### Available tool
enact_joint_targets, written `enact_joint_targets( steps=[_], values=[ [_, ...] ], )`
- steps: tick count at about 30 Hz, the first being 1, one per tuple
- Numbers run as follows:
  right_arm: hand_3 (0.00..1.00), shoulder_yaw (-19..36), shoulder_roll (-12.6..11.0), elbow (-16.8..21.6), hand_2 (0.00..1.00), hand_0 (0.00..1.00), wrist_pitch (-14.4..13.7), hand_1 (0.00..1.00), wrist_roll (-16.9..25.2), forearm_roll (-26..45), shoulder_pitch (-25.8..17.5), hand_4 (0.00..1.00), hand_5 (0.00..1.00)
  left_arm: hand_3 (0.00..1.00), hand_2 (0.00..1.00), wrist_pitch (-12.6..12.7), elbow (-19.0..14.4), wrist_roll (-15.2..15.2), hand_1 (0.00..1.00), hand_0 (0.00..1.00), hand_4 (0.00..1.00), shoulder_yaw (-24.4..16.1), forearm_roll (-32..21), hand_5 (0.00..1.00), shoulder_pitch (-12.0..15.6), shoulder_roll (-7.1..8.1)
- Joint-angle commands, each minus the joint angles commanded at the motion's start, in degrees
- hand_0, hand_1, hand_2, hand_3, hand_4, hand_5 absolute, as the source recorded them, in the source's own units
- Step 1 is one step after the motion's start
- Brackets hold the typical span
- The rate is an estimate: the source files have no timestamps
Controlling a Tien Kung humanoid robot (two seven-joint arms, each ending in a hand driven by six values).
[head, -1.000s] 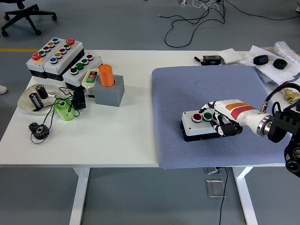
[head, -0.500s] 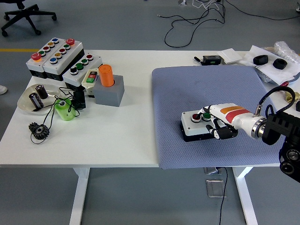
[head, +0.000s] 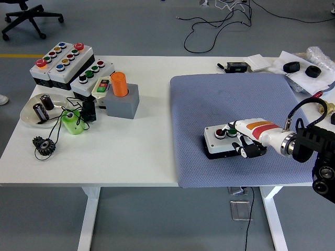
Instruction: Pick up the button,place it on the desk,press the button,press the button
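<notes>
A small button box, white on top with a black base, lies on the blue-grey mat. It carries a red button and a green button. My right hand lies over the box's right end with its fingers curled; a fingertip rests at the green button. The lower fingers wrap down the box's right side. My left arm does not appear.
At the far left stand several larger button boxes, a grey block with an orange cylinder, a white dish, a green holder and a black gear. Black parts and papers lie at the back right.
My right hand has moved slightly to the left and lowered onto the box's right end. The box has shifted slightly on the mat.
</notes>
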Motion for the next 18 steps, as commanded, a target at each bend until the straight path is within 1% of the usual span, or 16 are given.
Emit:
enact_joint_targets(
  steps=[5, 10, 18],
  values=[
    [0.754, 3.61, -0.71, 1.49, 0.088, 0.168, 0.07, 0.002, -0.06, -0.4, -0.26, 0.482, 0.002, 0.467, 0.5, -0.01, 0.01, 0.01, 0.525, 0.61, 0.279, 0.12, -0.06, 0.995, 0.0, -0.01],
    [0.754, 4.0, -1.87, 1.6, 0.088, 0.168, 0.09, 0.002, 0.11, -0.44, 0.21, 0.482, 0.002, 0.467, 0.5, -0.03, 0.02, -0.02, 0.525, 0.61, 0.279, 0.19, -0.08, 0.995, -0.12, 0.06],
    [0.751, 3.94, -3.27, 1.11, 0.096, 0.181, 0.43, 0.002, 0.47, -0.59, -0.72, 0.491, 0.002, 0.467, 0.5, -0.02, 0.04, -0.03, 0.525, 0.61, 0.278, 0.23, -0.07, 0.993, -0.18, 0.05]
  ],
)
